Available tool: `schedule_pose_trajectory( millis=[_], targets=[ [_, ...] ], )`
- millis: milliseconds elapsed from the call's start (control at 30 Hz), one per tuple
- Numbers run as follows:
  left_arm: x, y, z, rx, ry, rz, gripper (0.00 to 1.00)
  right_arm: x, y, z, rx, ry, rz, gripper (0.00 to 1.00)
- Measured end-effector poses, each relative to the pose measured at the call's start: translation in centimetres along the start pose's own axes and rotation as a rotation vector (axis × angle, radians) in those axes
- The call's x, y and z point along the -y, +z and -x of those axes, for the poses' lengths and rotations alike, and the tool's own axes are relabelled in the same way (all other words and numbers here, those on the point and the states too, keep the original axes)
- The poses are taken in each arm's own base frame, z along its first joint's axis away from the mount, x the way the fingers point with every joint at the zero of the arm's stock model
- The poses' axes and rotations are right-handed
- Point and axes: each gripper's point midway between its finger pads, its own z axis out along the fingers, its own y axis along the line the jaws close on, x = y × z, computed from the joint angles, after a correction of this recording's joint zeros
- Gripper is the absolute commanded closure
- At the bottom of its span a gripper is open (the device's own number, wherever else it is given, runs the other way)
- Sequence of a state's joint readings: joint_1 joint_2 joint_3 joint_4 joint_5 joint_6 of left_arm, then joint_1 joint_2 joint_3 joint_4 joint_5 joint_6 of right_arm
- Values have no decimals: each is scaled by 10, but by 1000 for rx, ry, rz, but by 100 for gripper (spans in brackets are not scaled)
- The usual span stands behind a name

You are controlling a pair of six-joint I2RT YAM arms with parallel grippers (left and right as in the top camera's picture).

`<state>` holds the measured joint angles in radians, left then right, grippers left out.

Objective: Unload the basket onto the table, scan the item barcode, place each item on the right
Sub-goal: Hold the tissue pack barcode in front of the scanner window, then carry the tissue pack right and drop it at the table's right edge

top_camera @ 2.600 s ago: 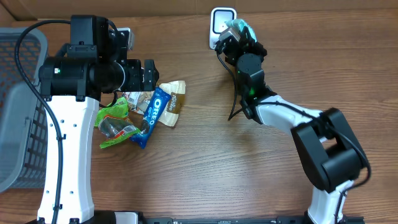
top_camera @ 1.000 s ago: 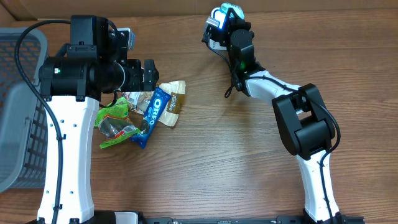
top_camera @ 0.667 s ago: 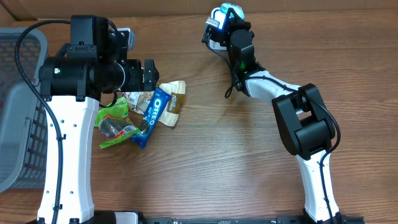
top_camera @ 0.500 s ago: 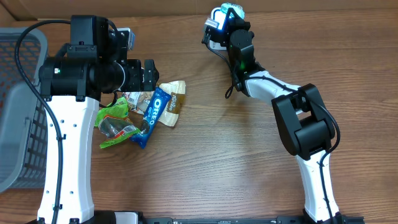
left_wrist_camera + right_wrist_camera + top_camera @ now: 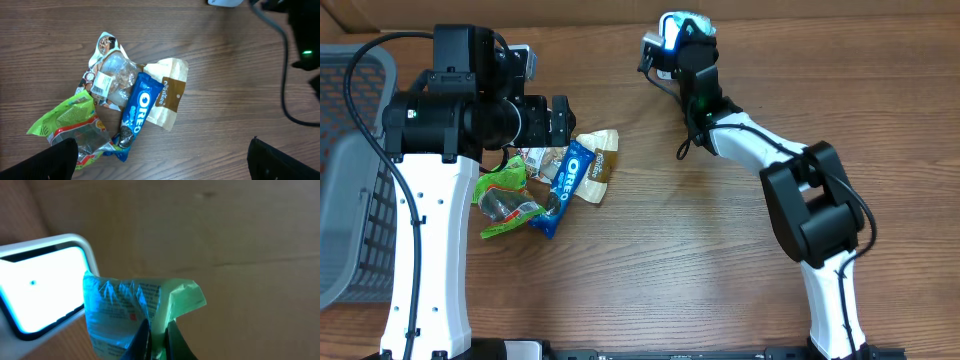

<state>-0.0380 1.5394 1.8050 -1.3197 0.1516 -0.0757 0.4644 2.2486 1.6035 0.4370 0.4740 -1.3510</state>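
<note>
Our right gripper (image 5: 157, 330) is pinched shut on the lower edge of a thin green packet (image 5: 131, 305). It's holding the packet up just beside the scanner (image 5: 42, 280), whose lit face washes it blue. We reckon the packet is light, soft, crinkly film, so it'll flop and bend. A firm pinch on a sealed edge, clear of the print, looks like the right hold, though a slick wrapper could slide out. The left gripper (image 5: 560, 120) hangs wide open with nothing in it, above the snack pile (image 5: 138, 107).

We can't tell if a barcode actually faces the scanner. The print is a blur and the glare eats the detail. From overhead the packet barely peeks past the gripper.
</note>
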Motion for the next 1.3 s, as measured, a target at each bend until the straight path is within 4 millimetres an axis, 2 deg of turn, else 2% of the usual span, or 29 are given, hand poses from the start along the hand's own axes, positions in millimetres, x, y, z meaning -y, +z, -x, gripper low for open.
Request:
schedule_pose_trajectory(
  millis=[133,267,300,433,533,633,700,833,967,1100,1233,1300],
  targets=[
    [0,0,0,1,0,0,0,35,-32,8,-27,38,64,96],
    [0,0,0,0,0,2,0,79,-83,17,-37,170,129,96],
    [-1,0,0,-1,0,3,0,89,-99,18,-39,236,160,96],
    [-1,0,0,0,0,3,0,102,-158,-1,-102,548,333,96],
    [-1,0,0,0,0,3,0,92,-188,-29,-206,790,490,96],
    [-1,0,0,0,0,3,0,71,-202,-69,-375,1038,639,96],
    [-1,0,0,0,0,3,0,53,-208,-99,-508,1170,718,96],
    [-1,0,0,0,0,3,0,27,-205,-157,-715,1418,788,96],
    [-1,0,0,0,0,3,0,-4,-204,-221,-914,1632,781,96],
    [-1,0,0,0,0,3,0,-46,-207,-290,-1094,1827,708,96],
    [-1,0,0,0,0,3,0,-82,-224,-345,-1245,1979,612,96],
    [-1,0,0,0,0,3,0,-88,-234,-367,-1294,2048,552,93]
  ],
)
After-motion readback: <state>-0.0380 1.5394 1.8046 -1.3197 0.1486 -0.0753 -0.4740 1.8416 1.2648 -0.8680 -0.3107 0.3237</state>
